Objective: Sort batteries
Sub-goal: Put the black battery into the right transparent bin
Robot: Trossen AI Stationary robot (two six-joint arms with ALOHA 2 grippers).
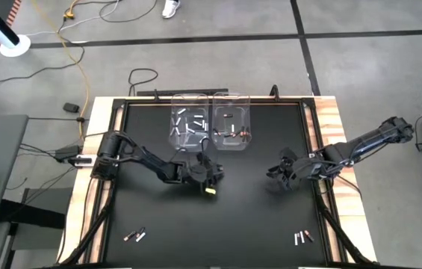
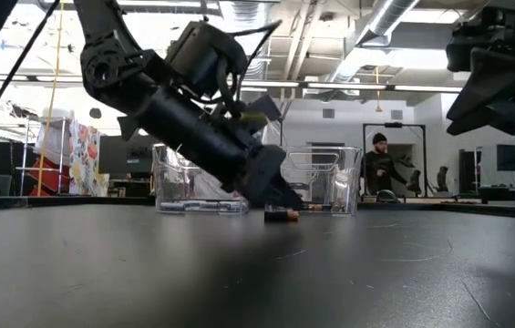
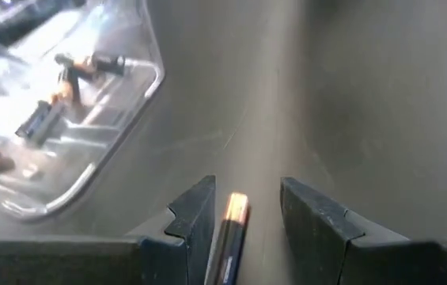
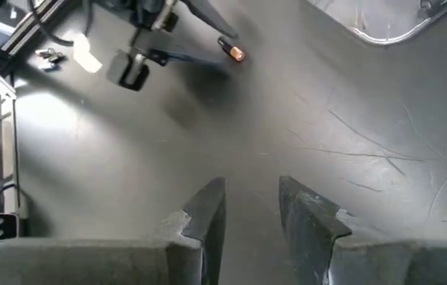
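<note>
Spanning a workshop, black table (image 1: 218,217).

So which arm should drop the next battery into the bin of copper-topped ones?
Left. Its gripper has a copper-topped battery between its fingers, close beside that bin. The right gripper is open, empty and farther off.
</note>
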